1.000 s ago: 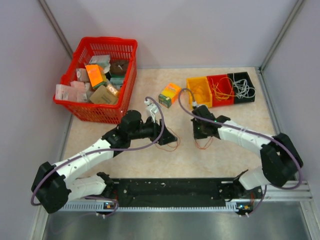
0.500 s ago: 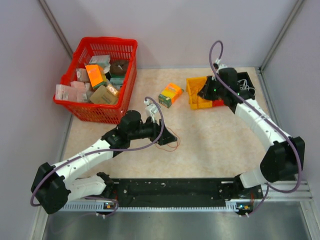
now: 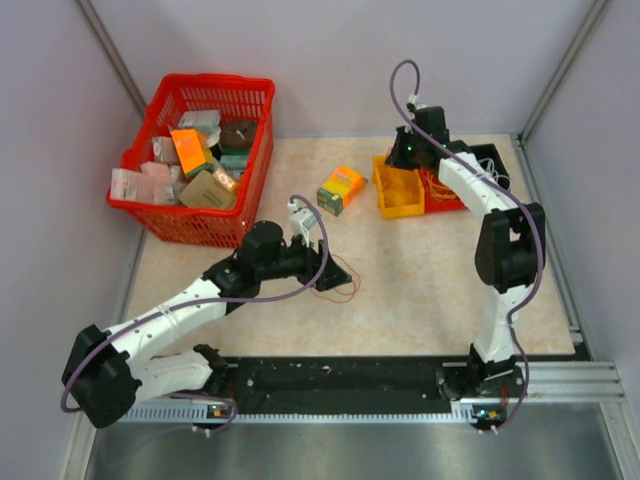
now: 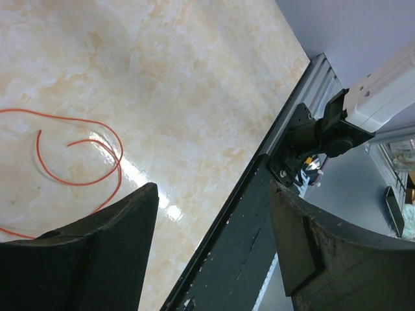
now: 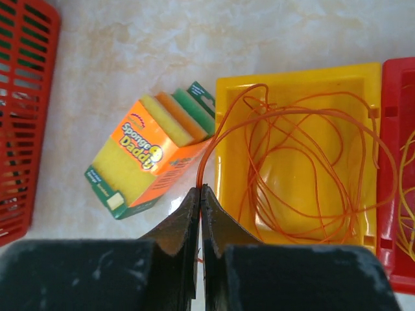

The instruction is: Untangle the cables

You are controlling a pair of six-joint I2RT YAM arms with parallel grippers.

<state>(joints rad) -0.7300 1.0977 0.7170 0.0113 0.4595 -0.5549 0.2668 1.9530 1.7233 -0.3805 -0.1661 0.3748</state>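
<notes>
My right gripper [image 3: 399,158] [image 5: 200,190] is shut on a thin orange-red cable [image 5: 211,145]. It hovers at the left edge of the yellow bin [image 3: 399,196] [image 5: 360,72], and the cable's loops lie inside that bin. A second orange-red cable [image 3: 338,291] [image 4: 97,176] lies in loose loops on the table. My left gripper [image 3: 336,273] [image 4: 214,189] is open and empty just beside it. Yellow cables [image 3: 441,180] [image 5: 406,194] sit in the red bin [image 3: 447,203]. White cables [image 3: 489,178] sit in the black bin.
A Sponge Daddy box [image 3: 340,188] [image 5: 148,153] lies just left of the yellow bin. A red basket [image 3: 152,215] [image 5: 19,129] full of packages stands at the far left. The black rail [image 4: 240,246] runs along the table's near edge.
My right arm has swung from the table's middle up to the far bins, carrying the orange-red cable over the yellow bin. The left arm has not moved.
</notes>
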